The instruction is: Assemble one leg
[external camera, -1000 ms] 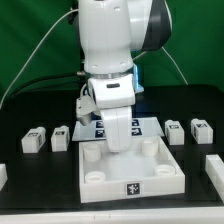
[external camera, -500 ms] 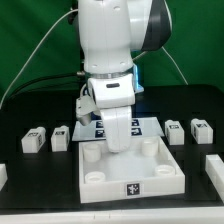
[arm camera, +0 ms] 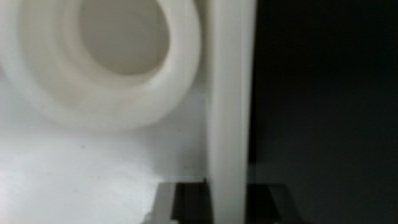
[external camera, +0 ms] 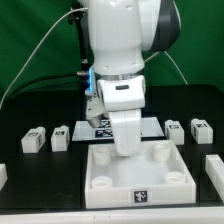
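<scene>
Arm (external camera: 122, 95) low over tray (external camera: 140, 188), legs (external camera: 35, 140) flanking

The table (external camera: 40, 195) carries four small white legs (external camera: 35, 141), two on either side of the one arm (external camera: 120, 50), one large white tray (external camera: 135, 196) with four round sockets (external camera: 101, 183), and one marker board (external camera: 152, 126).

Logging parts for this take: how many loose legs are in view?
4 legs: two on the exterior view's left, two on its right. The arm may hide more.
</scene>
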`<state>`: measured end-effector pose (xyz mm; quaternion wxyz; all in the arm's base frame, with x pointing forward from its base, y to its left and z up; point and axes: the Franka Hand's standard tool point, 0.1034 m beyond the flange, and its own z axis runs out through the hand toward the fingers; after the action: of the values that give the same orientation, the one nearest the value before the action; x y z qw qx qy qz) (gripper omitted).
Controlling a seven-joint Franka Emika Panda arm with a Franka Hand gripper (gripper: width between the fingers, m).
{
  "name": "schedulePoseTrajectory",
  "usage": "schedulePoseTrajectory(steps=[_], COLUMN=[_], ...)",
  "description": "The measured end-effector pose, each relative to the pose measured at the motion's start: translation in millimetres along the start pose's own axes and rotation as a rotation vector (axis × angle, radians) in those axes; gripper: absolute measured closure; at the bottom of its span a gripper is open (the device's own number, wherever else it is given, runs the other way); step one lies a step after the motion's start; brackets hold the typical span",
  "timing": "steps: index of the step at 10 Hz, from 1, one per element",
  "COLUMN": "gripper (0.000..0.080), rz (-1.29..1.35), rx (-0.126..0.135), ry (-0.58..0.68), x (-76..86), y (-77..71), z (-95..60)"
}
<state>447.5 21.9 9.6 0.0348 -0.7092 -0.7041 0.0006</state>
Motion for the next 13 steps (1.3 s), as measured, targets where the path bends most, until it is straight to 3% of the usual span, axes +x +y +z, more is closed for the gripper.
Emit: schedulePoseTrajectory(steps=[2, 7, 9, 12, 13], gripper=[0.0736, 0.0736, 0.0736, 0.0736, 0.0657], rz=[0.004, 0.002, 0.021, 0.023, 0.024], rx=[-0.018, -0.042, -0.032, -0.046, -0.046], ry=[0.012, 0.031, 0.029, 0.032, 0.032], x=[19.1, 34.7, 35.0, 34.5, 34.0], y=[19.9, 42.3, 42.1, 42.1, 42.1], z=[-4.0, 0.5, 0.5, 0.6, 0.8])
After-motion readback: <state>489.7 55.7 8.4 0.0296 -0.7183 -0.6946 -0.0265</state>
